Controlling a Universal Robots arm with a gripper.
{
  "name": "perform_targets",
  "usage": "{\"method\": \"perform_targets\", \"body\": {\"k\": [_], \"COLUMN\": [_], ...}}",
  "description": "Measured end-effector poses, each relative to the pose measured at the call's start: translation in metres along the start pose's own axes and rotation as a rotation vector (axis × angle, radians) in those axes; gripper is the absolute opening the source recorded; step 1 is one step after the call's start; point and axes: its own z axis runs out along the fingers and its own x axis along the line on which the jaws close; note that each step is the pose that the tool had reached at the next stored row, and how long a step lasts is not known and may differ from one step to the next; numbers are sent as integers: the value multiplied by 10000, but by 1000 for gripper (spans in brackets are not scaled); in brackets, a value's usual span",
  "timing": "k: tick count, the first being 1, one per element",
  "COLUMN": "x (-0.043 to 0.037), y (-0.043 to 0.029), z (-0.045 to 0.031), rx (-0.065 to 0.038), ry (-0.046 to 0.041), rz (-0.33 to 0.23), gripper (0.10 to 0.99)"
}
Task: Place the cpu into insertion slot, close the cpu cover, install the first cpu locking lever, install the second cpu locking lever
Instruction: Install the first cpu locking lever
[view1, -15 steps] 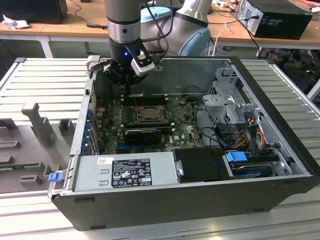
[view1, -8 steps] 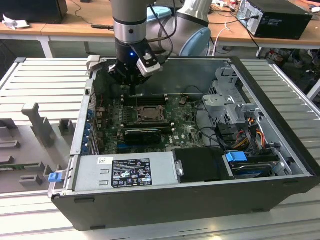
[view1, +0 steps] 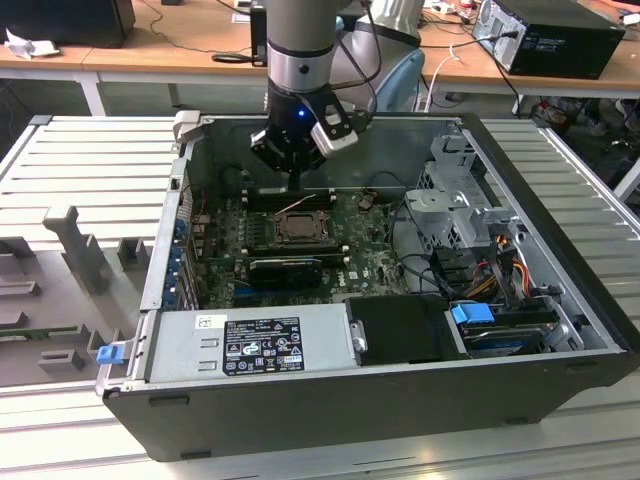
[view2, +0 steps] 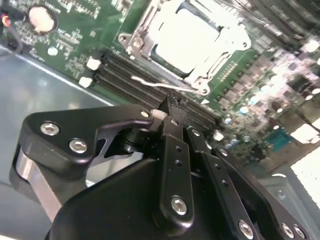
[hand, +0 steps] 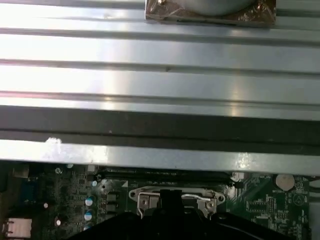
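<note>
Gripper (view2: 172, 116) fingers drawn together, tips narrow, nothing held, hovering low over memory slots (view2: 135, 82) beside socket.
Just beyond fingertips: thin wire locking lever (view2: 165, 86) along socket's near edge, apparently not yet latched.
Further: cpu (view2: 187, 42) seated in insertion slot (view1: 297, 227), metal cover frame (view2: 220, 60) closed over it.
Placement and cover judged done; levers left.

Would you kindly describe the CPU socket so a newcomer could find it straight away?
Look inside the open computer case at the green motherboard. The insertion slot sits just below the gripper. Unlike the long black memory slots beside it, it is square, metal-framed and holds a silvery chip.
</note>
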Motion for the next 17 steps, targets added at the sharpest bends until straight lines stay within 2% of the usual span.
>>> {"method": "perform_targets", "body": {"k": [1,3,4,6,9,17], "x": [-7,-12,-12,-13,-52,-146], "y": [-2,-6,-7,-8,1,12], "z": [21,68,74,94,186,261], "rx": [-69,-66,-66,-61,-58,-59], "ry": [-6,-13,-48,-216,-218,-216], "rz": [0,0,-1,-20,-36,-59], "gripper": [106,106,106,106,106,106]}}
